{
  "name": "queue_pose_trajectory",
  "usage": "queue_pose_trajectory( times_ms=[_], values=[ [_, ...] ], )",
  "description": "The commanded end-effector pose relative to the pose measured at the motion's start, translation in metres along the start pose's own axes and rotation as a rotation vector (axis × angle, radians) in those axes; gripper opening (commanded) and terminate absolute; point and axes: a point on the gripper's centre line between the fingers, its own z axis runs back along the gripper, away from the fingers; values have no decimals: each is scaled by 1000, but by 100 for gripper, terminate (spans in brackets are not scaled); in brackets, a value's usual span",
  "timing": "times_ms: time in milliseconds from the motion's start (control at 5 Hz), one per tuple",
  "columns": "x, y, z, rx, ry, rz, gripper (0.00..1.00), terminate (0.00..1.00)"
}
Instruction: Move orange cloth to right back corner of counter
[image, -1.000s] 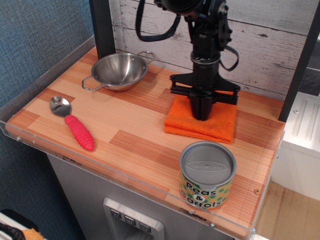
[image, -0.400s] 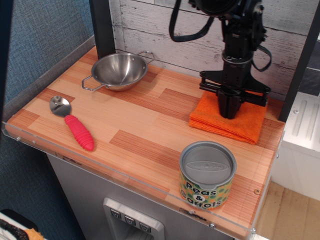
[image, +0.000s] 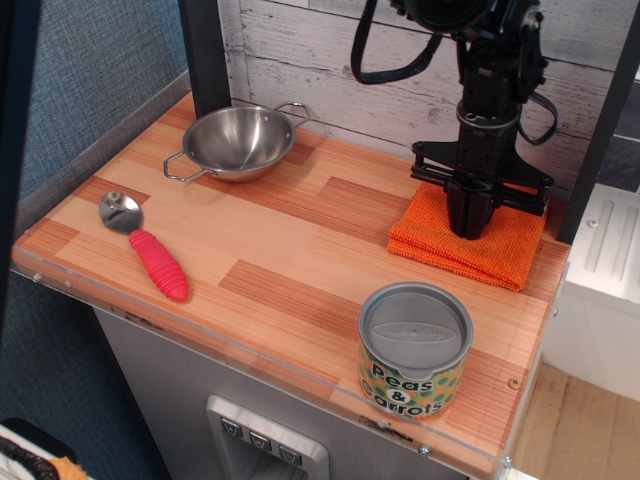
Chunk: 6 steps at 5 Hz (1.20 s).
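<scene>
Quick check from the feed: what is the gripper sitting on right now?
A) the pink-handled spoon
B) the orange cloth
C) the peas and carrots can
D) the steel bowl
B: the gripper comes down on the orange cloth near the counter's right back corner, apart from the bowl, the spoon and the can.

We take this for a mock kitchen set up for robot trials — a staged corner, not a lived-in home. The counter (image: 290, 250) is a small butcher-block top with a clear acrylic rim, on a grey cabinet (image: 200, 390). Behind its back edge stands a whitewashed plank wall (image: 330, 60); along the left edge, blue textured panelling (image: 90, 70). Kitchen props sit spread out — a steel bowl (image: 238, 142) near the back left corner, a pink-handled spoon (image: 147, 248), a toy tin (image: 414, 349) labelled "Peas & Carrots" by the front edge.
</scene>
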Motion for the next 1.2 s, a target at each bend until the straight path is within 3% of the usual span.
queue_pose_trajectory(
  times_ms=[0, 400, 800, 1000],
  values=[
    [11, 11, 45, -10, -116, -23, 100, 0],
    [16, 15, 80, -55, -214, 26, 100, 0],
    [9, 23, 111, -96, -231, 90, 100, 0],
    [0, 32, 118, -19, -198, 130, 100, 0]
  ],
)
